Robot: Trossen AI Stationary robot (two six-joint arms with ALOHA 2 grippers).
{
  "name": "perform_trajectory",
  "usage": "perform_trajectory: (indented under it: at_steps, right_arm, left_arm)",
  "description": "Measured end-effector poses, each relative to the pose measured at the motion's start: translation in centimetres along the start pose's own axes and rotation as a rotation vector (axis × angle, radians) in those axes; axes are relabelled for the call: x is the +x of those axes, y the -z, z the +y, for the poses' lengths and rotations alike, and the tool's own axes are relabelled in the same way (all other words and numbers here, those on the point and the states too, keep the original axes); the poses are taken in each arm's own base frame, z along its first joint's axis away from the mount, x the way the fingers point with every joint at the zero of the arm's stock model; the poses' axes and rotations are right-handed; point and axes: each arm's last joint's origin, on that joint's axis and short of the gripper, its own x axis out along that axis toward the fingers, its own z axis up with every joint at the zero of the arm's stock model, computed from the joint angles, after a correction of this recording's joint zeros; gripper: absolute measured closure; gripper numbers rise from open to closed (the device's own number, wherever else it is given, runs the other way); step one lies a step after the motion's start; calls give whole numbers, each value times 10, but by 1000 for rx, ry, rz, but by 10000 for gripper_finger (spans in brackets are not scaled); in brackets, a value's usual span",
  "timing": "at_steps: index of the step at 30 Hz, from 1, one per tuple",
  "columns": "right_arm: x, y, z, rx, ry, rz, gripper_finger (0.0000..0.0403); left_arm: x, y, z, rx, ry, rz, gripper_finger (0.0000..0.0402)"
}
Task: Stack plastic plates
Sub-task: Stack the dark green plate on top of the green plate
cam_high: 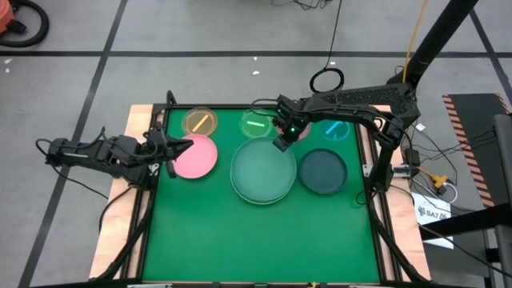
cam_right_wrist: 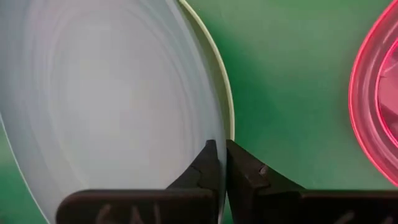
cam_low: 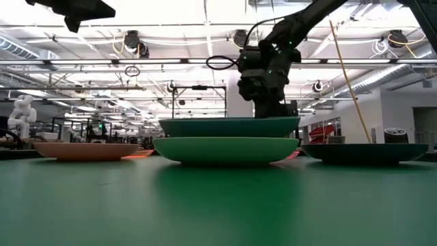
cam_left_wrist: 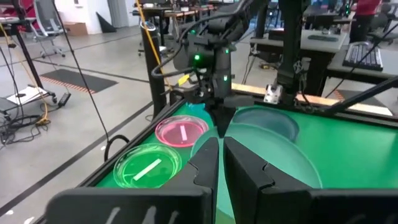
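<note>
Centrally on the green worktop (cam_high: 264,240), the frosted plate (cam_high: 264,164) is held just above the light green plate (cam_low: 225,150). Right gripper (cam_right_wrist: 217,147) pinches its far rim, jaws nearly closed. Left gripper (cam_high: 186,146) hovers over the pink plate (cam_high: 196,157), jaws nearly closed, empty.

No brand, number or sign can be read with certainty in any view. A white label (cam_high: 436,213) lies on the floor at about four o'clock from the table (cam_high: 264,240), bearing dark characters too small to make out. The plates' stick-like marks are not lettering.
</note>
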Motion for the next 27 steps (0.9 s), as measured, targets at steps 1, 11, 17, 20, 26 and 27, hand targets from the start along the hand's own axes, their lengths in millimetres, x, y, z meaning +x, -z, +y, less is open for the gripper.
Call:
perform_trajectory:
  at_steps: [1, 11, 17, 20, 26, 27]
  right_arm:
    - [0, 0, 0, -1, -1, -2, 400]
    - [0, -2, -1, -3, 53, -29, 395]
    - [0, -2, -1, -14, 73, -39, 377]
    - [0, -3, 0, -16, 71, -44, 362]
    - [0, -3, 0, -16, 71, -45, 319]
    - [0, -3, 0, -16, 71, -44, 311]
  left_arm:
    - [1, 0, -1, 3, -1, 4, 369]
    - [14, 1, -8, 29, -3, 24, 369]
    - [16, 2, -9, 35, -3, 34, 369]
    - [16, 2, -9, 35, -3, 34, 369]
    - [16, 2, -9, 33, -3, 38, 369]
    - [16, 2, -9, 33, -3, 37, 369]
